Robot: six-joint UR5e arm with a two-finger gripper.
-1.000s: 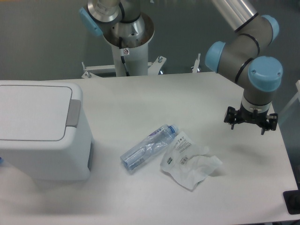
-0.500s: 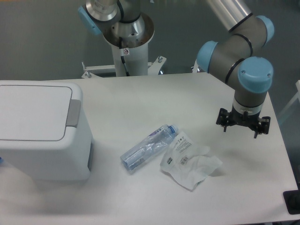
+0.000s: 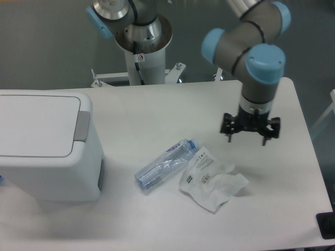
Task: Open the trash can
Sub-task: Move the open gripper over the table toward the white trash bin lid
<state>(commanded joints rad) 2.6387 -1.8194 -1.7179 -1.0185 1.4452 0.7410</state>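
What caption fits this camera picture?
Robot tool hovers above table, right of closed trash can.

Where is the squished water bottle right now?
The crushed clear bottle lies on its side near the middle of the table, between the big white trash can on the picture's left and the crumpled white wrapper beside it on the right.

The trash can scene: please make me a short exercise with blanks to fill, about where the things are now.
1. The lid of the trash can is ____.
2. The grey push tab sits on the lid's ____ edge in the picture.
3. The crushed bottle lies between the trash can and the crumpled ____.
4. The gripper holds ____.

Missing words: closed; right; wrapper; nothing
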